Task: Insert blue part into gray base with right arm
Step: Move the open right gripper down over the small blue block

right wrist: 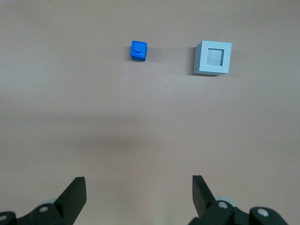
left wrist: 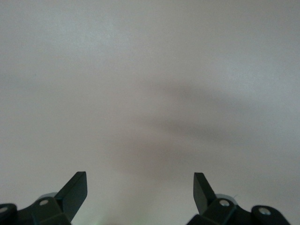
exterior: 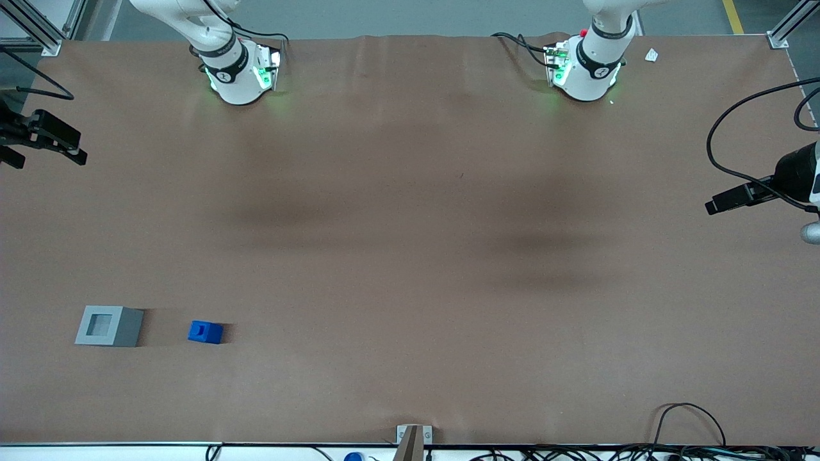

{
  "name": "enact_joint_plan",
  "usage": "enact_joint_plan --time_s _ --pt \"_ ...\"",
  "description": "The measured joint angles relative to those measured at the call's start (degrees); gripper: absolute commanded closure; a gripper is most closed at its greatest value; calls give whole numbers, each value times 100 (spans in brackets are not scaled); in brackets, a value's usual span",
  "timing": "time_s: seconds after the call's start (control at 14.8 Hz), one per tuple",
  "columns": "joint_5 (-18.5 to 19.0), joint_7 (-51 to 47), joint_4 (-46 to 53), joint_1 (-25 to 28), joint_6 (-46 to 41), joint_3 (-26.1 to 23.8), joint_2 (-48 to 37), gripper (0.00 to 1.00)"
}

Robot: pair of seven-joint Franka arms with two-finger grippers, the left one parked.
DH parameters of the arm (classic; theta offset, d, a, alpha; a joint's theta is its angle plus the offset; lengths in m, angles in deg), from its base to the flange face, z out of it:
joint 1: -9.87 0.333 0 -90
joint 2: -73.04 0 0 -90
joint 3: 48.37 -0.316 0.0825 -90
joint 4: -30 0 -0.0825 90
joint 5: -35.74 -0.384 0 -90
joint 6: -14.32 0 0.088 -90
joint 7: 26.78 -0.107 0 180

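The blue part (exterior: 205,331) stands on the brown table, close to the front camera and toward the working arm's end. It also shows in the right wrist view (right wrist: 138,50). The gray base (exterior: 131,326) stands beside it with a small gap between them, its square recess up and empty; it shows in the right wrist view too (right wrist: 200,58). My right arm's gripper (right wrist: 139,180) is open and empty, with the fingers wide apart. It hangs well above the table, far from both objects. In the front view it shows at the picture's edge (exterior: 70,148).
The two arm bases (exterior: 237,73) (exterior: 586,67) stand at the table's edge farthest from the front camera. A small metal bracket (exterior: 413,438) and loose cables (exterior: 688,426) lie at the edge nearest it. A small white scrap (exterior: 651,56) lies near the parked arm's base.
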Motion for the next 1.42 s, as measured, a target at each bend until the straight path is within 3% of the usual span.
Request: enact_joint_plan --time_s 0.41,0.88,1.42 --pt "-47 -2 -52 -2 39 -9 45 0" --pt "-196 -99 -434 83 1528 -113 1168 0" --pt "-225 -976 -438 76 3478 -103 2749 0"
